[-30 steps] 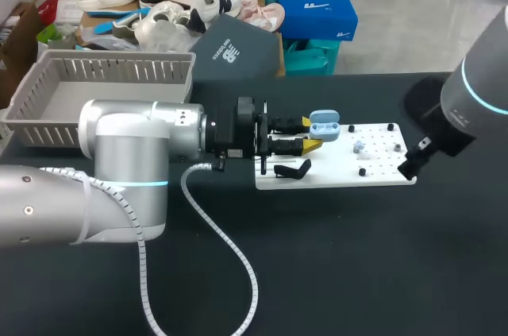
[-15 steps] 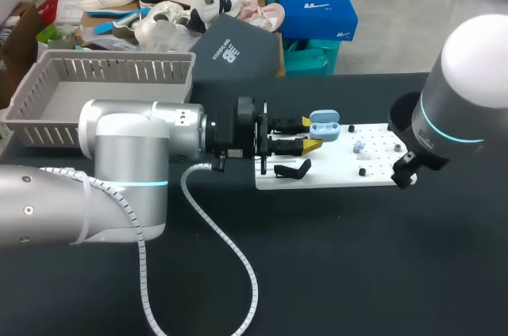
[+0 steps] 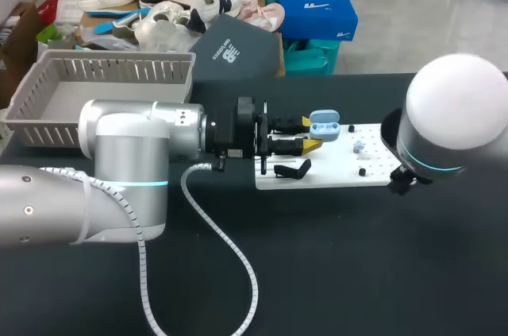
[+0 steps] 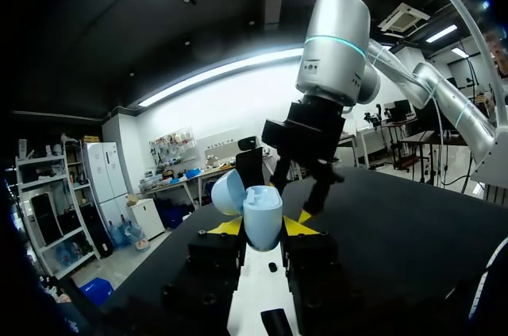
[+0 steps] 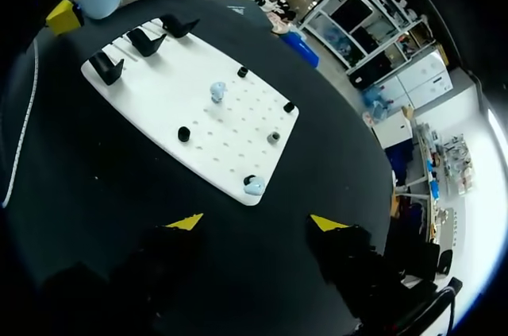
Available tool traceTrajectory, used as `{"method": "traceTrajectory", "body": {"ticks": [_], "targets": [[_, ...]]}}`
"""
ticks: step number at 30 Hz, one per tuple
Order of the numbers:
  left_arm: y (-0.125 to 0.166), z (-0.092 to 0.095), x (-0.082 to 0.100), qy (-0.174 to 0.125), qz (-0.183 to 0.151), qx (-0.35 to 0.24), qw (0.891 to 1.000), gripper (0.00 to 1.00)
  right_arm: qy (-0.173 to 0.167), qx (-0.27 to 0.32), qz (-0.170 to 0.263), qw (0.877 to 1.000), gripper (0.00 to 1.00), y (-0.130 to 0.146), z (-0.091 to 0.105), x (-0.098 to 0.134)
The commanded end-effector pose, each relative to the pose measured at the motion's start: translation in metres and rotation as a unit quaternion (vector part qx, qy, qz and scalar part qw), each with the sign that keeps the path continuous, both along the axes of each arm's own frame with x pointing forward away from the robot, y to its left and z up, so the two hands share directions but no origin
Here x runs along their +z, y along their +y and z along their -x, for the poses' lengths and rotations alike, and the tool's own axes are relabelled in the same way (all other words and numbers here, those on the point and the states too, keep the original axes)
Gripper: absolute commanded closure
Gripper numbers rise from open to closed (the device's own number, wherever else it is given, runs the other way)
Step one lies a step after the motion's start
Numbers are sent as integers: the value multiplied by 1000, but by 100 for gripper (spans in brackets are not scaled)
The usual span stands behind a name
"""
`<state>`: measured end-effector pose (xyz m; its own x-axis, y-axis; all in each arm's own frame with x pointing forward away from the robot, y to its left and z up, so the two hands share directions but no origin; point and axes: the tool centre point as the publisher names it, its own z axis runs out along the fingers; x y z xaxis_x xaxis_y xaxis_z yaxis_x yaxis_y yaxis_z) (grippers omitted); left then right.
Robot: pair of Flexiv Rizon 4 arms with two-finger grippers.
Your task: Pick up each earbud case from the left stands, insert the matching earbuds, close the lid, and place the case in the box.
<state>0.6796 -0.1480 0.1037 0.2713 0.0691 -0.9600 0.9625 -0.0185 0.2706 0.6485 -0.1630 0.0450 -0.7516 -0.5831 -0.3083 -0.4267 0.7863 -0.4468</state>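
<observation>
- The left fingers (image 4: 226, 227) were shut on a light blue earbud case (image 4: 263, 215), one yellow tip on each side of its lower body. Its lid (image 4: 228, 191) stood open.
- The right fingers (image 5: 185, 222) were spread wide with nothing between them. They hung over bare counter (image 3: 317, 264) just beside a corner of the white board (image 5: 151, 90).
- In the head view the held case was at the end of the board nearest to the left arm (image 3: 127, 153), close to a black stand (image 3: 292, 169).
- In the right wrist view three black stands (image 5: 148, 40) stood in a row at that same end.
- One pale blue earbud (image 5: 217, 91) lay near the middle of the board. A second earbud (image 5: 254, 186) lay at the corner nearest to the right fingers. Small black pegs (image 5: 183, 133) stood around them.
- In the left wrist view the right arm (image 4: 333, 34) stood ahead of the case, over the far end of the board.
- The grey box (image 3: 48, 74) stood at the rear left of the black counter, well apart from the board.
- A white ribbed hose (image 3: 214, 233) ran from the left arm and lay in a curve on the counter.
</observation>
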Motion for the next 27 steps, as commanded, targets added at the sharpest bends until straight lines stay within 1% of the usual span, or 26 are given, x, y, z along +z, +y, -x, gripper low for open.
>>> {"method": "traceTrajectory", "body": {"ticks": [1,5,10,12,16,19,20,21,27], "targets": [[0,1,0,-1,1,2,1000,100,3,-1,-6,1000,19,3,-5,-7],[0,1,0,-1,1,2,1000,100,11,1,-23,1000,21,3,-9,-10],[0,1,0,-1,1,2,1000,100,17,-1,-24,1000,23,3,-12,-10],[0,1,0,-1,1,2,1000,100,19,0,-23,1000,25,4,-13,-10],[0,1,0,-1,1,2,1000,100,24,2,-23,999,35,5,-14,-10],[0,1,0,-1,1,2,1000,100,28,1,-24,999,47,6,-14,-10],[0,1,0,-1,1,2,1000,100,29,1,-25,999,49,6,-14,-11],[0,1,0,-1,1,2,1000,100,30,0,-25,999,50,7,-14,-11],[0,1,0,-1,1,2,1000,100,34,0,-28,999,51,7,-14,-14]]}}
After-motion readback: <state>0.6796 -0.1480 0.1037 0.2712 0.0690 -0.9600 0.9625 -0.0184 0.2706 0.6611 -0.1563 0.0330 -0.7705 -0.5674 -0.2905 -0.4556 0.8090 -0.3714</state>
